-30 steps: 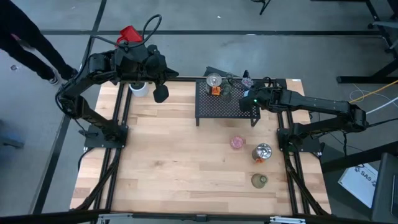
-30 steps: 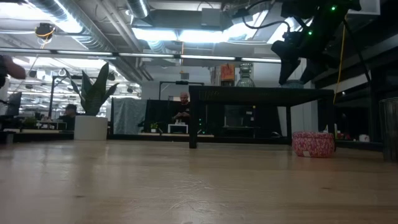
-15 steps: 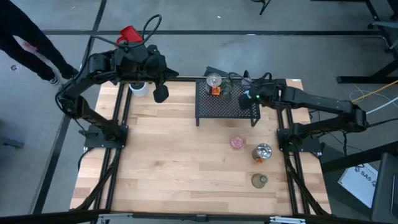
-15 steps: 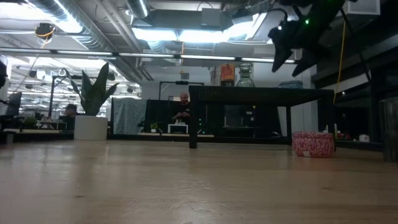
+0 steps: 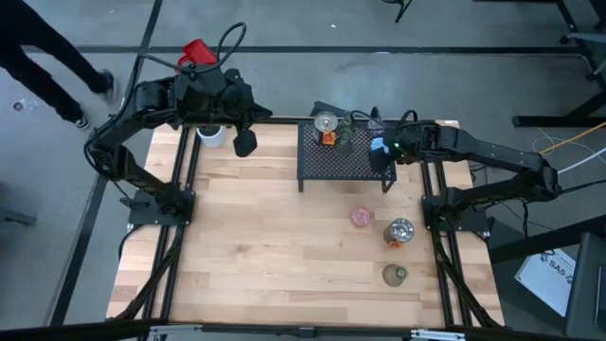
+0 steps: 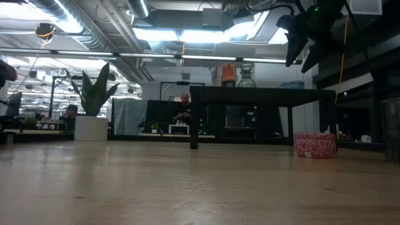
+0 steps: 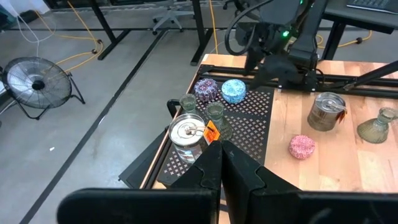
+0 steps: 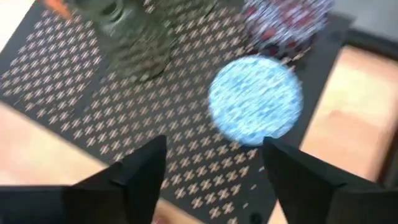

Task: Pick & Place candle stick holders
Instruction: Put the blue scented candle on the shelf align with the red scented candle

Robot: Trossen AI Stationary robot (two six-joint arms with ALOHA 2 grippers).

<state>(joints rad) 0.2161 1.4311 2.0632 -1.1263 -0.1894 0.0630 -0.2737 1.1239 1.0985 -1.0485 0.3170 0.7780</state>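
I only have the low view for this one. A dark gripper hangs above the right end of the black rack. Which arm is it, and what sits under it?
Observer: That is the right gripper, over the right end of the rack.
Operator: What lies below it?
Observer: The blue holder, standing on the rack mesh, with the gripper's fingers open above it.
Operator: And the other arm?
Observer: The left gripper is shut at the table's far left corner, beside the white pot.
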